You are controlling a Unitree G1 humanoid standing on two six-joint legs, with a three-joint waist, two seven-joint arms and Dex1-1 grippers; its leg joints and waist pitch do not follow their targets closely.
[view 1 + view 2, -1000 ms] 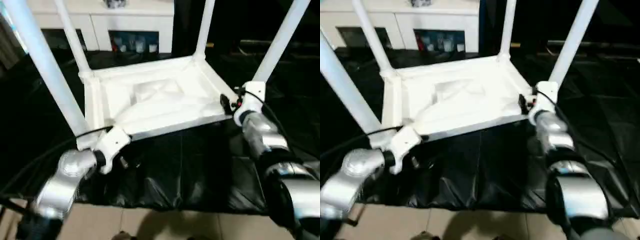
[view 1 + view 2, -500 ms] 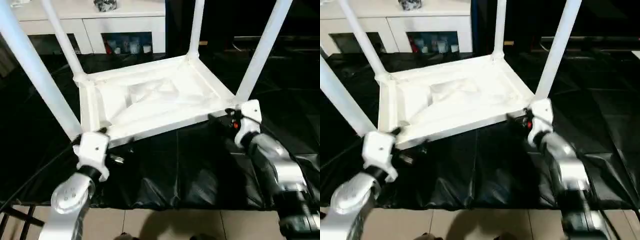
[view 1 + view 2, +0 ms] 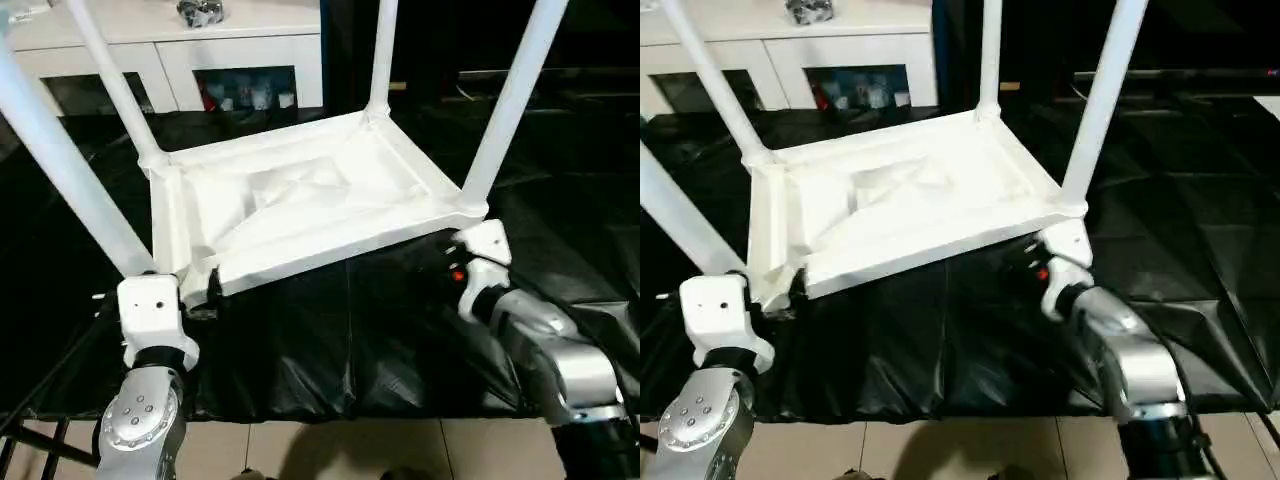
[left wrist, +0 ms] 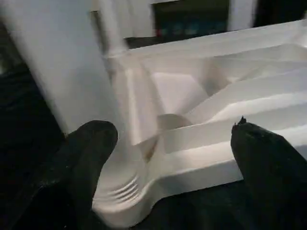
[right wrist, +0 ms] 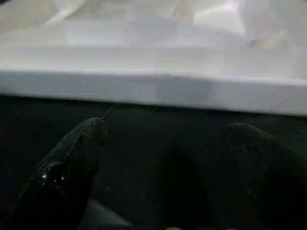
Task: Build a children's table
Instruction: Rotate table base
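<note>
The children's table lies upside down on a black sheet, its ribbed tabletop (image 3: 300,200) facing up. Its white legs stand in the corner sockets: near left (image 3: 60,170), far left (image 3: 110,85), far right (image 3: 382,55), near right (image 3: 510,100). My left gripper (image 4: 172,158) is open just in front of the near-left corner socket (image 4: 124,191), its black fingers (image 4: 91,143) spread wide and holding nothing. My right gripper (image 5: 163,153) is open below the tabletop's near-right edge (image 5: 153,91), a short way off it. In the left eye view it sits by the near-right corner (image 3: 445,262).
The black sheet (image 3: 350,340) covers the floor under the table and ends at pale tiles (image 3: 350,450) close to me. A white cabinet with glass doors (image 3: 230,60) stands behind the table, with a small dark object (image 3: 200,12) on top.
Both arms have shifted at the table's near corners. The right gripper's fingers have spread wider. The camera has tilted, shifting the whole picture.
</note>
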